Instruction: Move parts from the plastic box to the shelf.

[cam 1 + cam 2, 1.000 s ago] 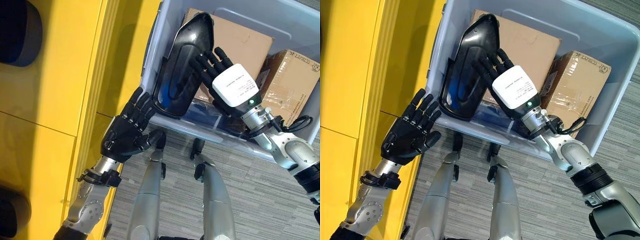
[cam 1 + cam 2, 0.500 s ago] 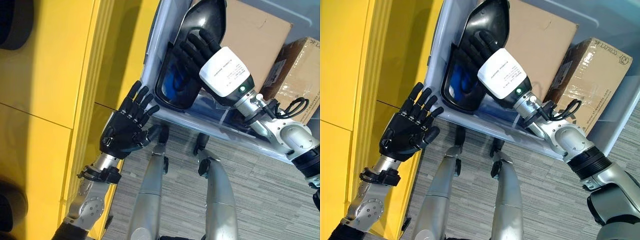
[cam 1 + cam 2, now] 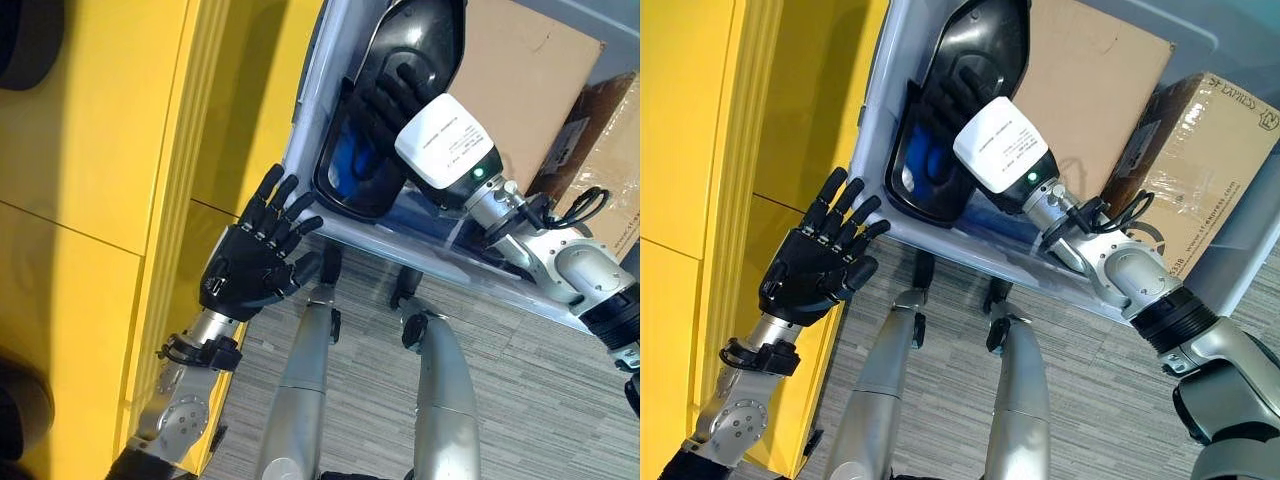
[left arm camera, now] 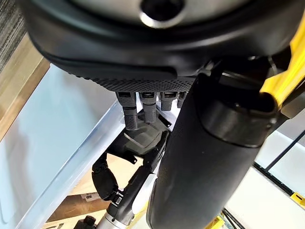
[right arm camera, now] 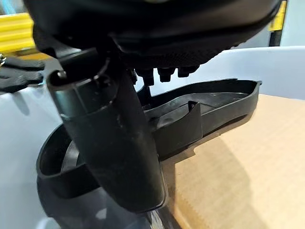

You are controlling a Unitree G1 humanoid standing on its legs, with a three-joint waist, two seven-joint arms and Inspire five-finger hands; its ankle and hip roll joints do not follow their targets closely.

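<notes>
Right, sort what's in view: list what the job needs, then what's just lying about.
Needed:
- black plastic part, with the right robot hand open at it
- plastic box holding it
- yellow shelf beside the box
- left robot hand, open, outside the box

Lying about:
- large cardboard box
- taped cardboard box

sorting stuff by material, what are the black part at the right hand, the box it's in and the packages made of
Black part: likely glossy moulded plastic; it shows highlights and thin ribbed walls. Plastic box: translucent pale plastic, contents showing through. Packages: brown cardboard, one apparently film- or tape-wrapped.
</notes>
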